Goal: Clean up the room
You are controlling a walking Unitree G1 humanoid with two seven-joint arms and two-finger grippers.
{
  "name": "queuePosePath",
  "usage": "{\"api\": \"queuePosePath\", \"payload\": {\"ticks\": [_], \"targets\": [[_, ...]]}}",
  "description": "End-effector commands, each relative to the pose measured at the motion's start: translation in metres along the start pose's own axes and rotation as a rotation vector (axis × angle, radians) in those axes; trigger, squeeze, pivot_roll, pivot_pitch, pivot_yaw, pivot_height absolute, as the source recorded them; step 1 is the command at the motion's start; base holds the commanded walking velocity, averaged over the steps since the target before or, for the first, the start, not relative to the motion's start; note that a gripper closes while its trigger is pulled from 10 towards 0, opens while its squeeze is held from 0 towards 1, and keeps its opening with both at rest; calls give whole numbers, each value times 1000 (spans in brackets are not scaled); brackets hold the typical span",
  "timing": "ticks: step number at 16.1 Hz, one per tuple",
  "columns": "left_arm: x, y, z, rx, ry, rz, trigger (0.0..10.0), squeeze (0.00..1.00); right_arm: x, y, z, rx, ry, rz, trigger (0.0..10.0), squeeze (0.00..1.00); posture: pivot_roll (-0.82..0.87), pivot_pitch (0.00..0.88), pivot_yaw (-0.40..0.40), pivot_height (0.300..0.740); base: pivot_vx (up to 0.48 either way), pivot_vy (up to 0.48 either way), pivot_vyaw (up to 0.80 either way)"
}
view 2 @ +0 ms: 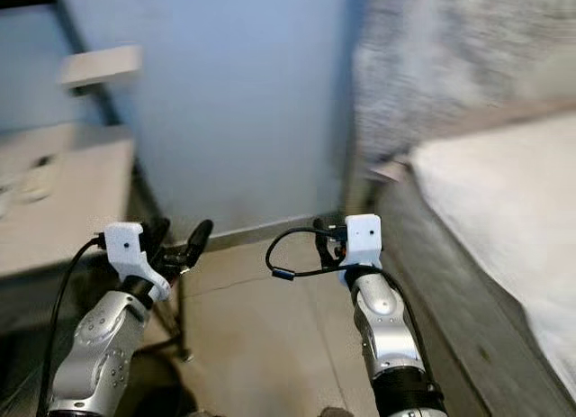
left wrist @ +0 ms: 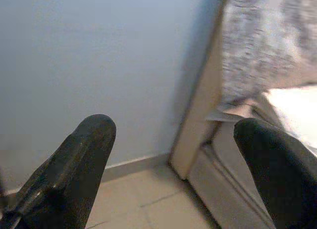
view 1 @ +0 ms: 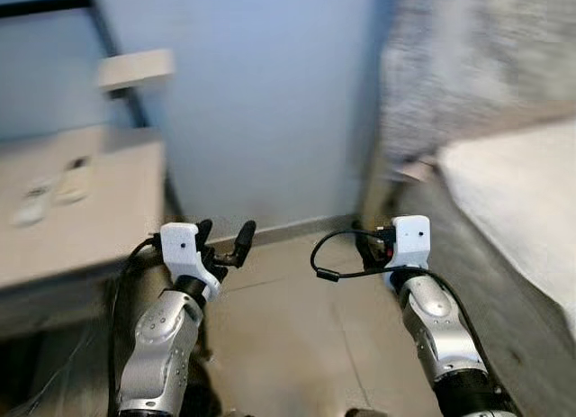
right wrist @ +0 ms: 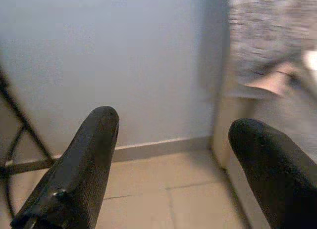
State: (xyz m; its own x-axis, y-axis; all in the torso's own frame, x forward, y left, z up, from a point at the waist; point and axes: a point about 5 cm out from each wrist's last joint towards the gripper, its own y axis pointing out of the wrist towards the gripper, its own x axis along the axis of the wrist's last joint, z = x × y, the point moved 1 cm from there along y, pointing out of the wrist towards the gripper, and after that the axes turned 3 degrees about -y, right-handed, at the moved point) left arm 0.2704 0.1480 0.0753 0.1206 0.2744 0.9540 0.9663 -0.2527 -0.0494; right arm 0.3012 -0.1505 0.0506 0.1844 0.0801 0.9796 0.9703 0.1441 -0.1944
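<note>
- The room's likely clutter: two small pale items (view 1: 54, 190) lie on the desk (view 1: 99, 219) at the robot's left, too blurred to identify; nothing to tidy shows on the floor (view 1: 288, 327).
- The left gripper (view 1: 223, 241) is held up just past the desk's near corner, fingers spread wide and empty; through its wrist view the gap between the fingers frames only wall, floor tiles and bed edge.
- The right gripper (right wrist: 173, 164) hangs forward over the tiles beside the bed (view 1: 522, 201), fingers likewise apart with nothing between them.
- Both arms sit raised and level, which reads as a carry-free travelling pose while the robot looks for work; the blur suggests the head is turning.
- Ahead, the blue wall (view 1: 261, 102) meets the floor at a pale skirting; a speckled cover (view 1: 468, 57) drapes above the bed.
</note>
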Motion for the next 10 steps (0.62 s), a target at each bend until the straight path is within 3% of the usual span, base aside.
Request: {"api": "queuePosePath", "payload": {"ticks": [1, 10], "targets": [[-3, 2, -1, 1, 11, 13, 10000, 0, 2, 3, 1, 1, -3, 2, 10000, 0, -83, 0, 85, 740, 0, 0, -681], [-8, 3, -5, -26, 4, 18, 10000, 0, 6, 2, 1, 17, -9, -11, 10000, 0, -105, 0, 83, 740, 0, 0, -665]]}}
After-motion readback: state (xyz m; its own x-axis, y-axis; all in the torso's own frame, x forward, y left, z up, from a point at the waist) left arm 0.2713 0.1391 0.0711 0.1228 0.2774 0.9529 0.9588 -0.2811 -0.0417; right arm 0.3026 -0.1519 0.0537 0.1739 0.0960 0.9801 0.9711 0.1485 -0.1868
